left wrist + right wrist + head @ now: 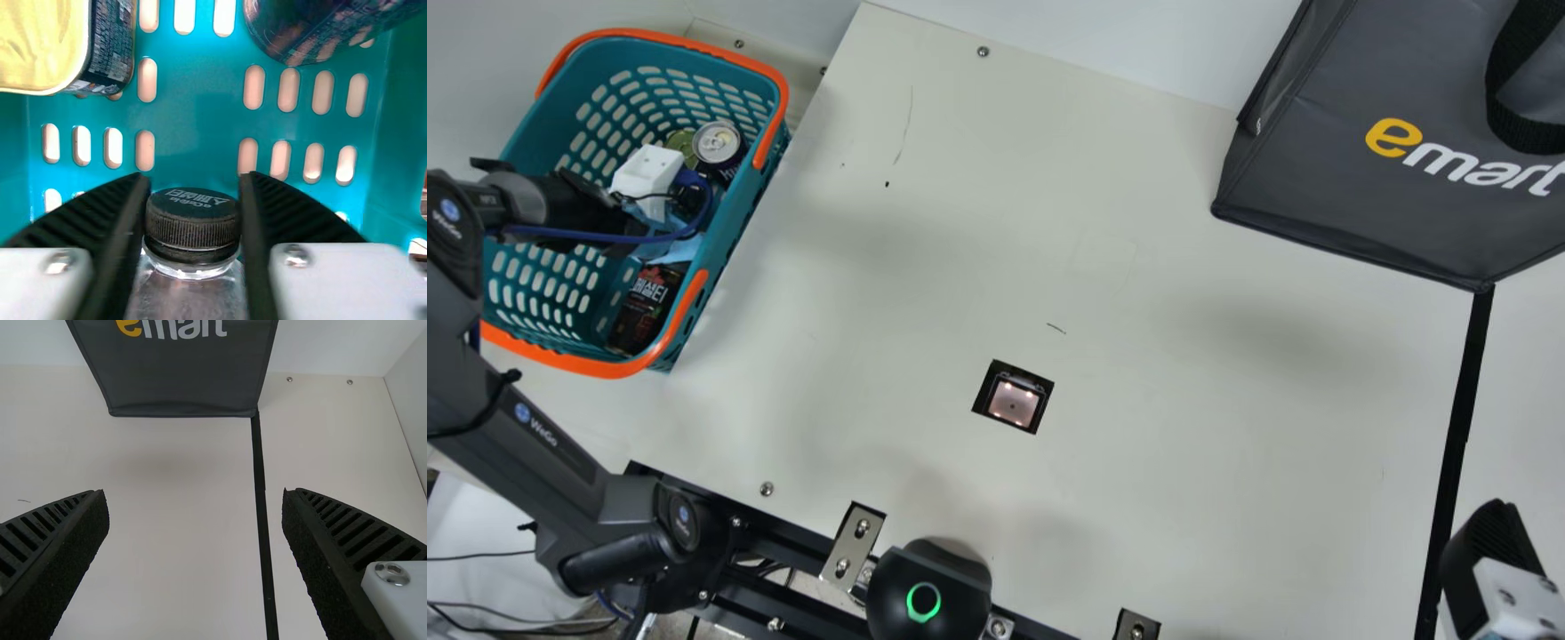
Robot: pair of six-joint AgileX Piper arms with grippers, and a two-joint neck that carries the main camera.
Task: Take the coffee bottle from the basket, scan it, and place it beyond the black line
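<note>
In the main view my left gripper [649, 178] reaches down into the teal basket [734, 240], its fingertips hidden. The left wrist view has the black-capped coffee bottle [192, 230] between the ribbed fingers of my left gripper [193, 200], which are closing on it from both sides. My right gripper [1498, 569] is at the lower right of the main view, by the black line [1463, 409]. From the right wrist view, my right gripper [195, 503] stands open above the table, with nothing held and the black line [261, 507] beneath. A lit scanner window [1014, 402] sits in the table.
Cans [718, 144] share the basket with the bottle. A yellow-topped tin [47, 43] lies near my left fingers. At the table's far right stands a dark grey bag [1387, 178]. A black domed device [929, 591] is at the near edge.
</note>
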